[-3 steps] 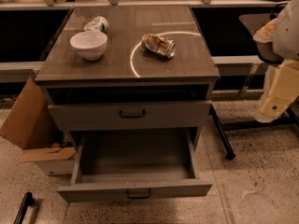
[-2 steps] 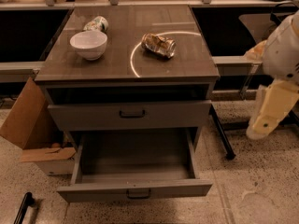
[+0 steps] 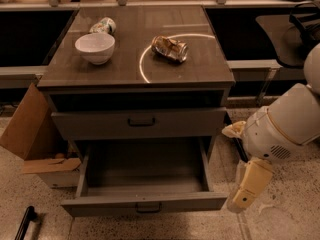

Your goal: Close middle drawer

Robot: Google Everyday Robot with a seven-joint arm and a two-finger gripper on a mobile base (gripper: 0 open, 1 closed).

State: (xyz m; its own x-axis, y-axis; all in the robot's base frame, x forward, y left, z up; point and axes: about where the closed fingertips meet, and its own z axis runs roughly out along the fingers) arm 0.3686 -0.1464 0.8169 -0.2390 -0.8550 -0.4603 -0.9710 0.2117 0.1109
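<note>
The middle drawer point(image 3: 145, 203) is pulled far out of the grey cabinet. Its low narrow front carries a small dark bar handle point(image 3: 148, 207), and its inside is empty. Above it the taller-fronted drawer point(image 3: 140, 123) stands slightly out. The lowest drawer is hidden under the open one. My arm point(image 3: 285, 124) comes in from the right. My gripper point(image 3: 245, 196) hangs low beside the open drawer's right front corner, apart from it.
On the cabinet top point(image 3: 200, 69) stand a white bowl point(image 3: 95, 47), a tipped cup point(image 3: 103, 25) and a crushed can point(image 3: 170, 48). A cardboard box point(image 3: 35, 134) sits on the floor at the left. A dark bar point(image 3: 25, 223) lies at the bottom left. A chair point(image 3: 295, 34) is at the back right.
My arm has swung down and to the left, bringing the gripper from beside the upper drawer to beside the open drawer's right front corner. The drawers have not moved.
</note>
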